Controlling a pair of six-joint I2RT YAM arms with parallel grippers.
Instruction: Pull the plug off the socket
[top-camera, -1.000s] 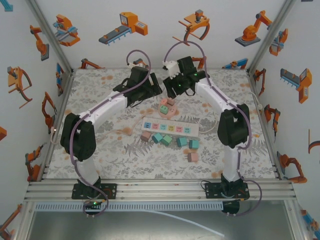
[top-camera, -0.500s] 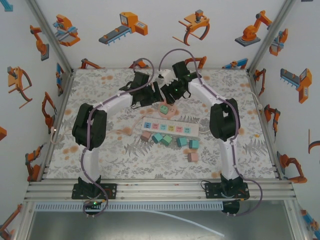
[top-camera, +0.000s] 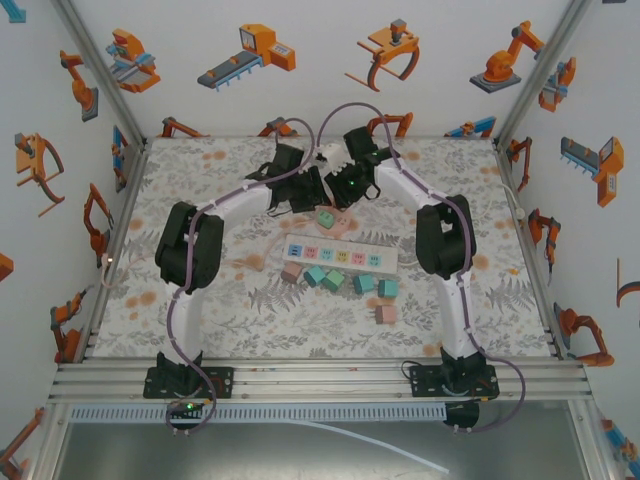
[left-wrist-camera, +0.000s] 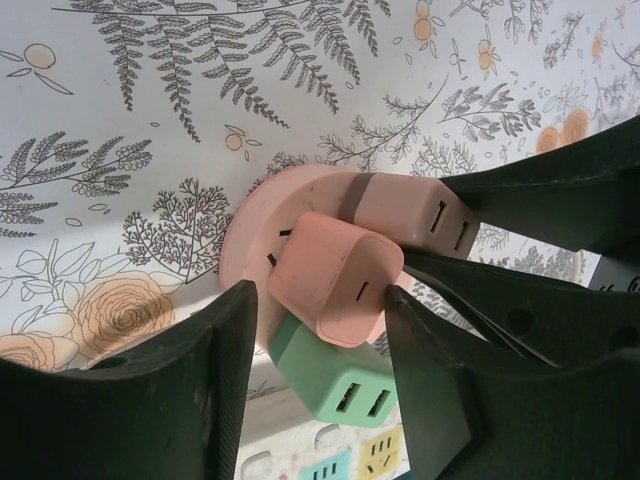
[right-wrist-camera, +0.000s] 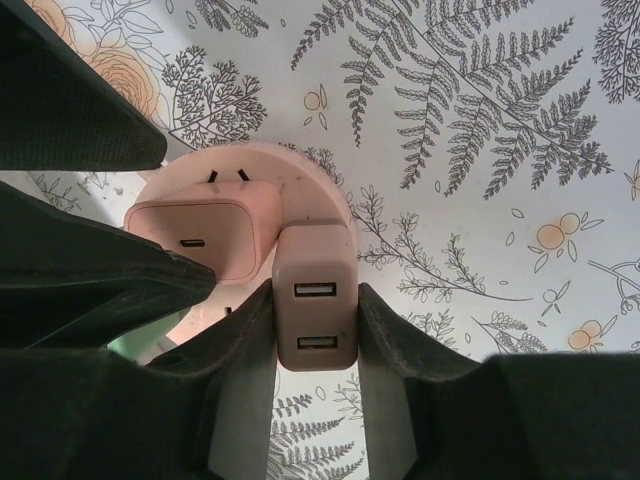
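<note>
Jaws first, from the left: your left gripper (left-wrist-camera: 320, 300) straddles the salmon-pink rounded charger plug (left-wrist-camera: 335, 275), partly closed. A sliver of gap shows on the plug's left side, so I judge it is not pinching yet. That plug sits in the round pink plastic socket hub (left-wrist-camera: 250, 215). The hub lies on the fern-printed tablecloth (left-wrist-camera: 150, 100) at the far middle of the table, just beyond the white power strip (top-camera: 340, 256). A mint-green two-port charger (left-wrist-camera: 335, 385) is plugged in on the near side, just beside the left fingers.

To the right, your right gripper (right-wrist-camera: 315, 295) is just closing on the dusty-pink two-port USB charger plug (right-wrist-camera: 312, 260), one pad flat on each side wall. That plug is seated in the hub right beside the salmon one.

To do this step well, finish closing the left jaws squarely on the salmon plug. The hub looks light and would probably lift with whichever plug you draw. Hold one side down firmly and pull the other straight away from the hub face, along the pins. Do not twist or rock it. The two sets of fingers are crowded together, so keep the pull clear of the neighbouring gripper and of the green charger.
</note>
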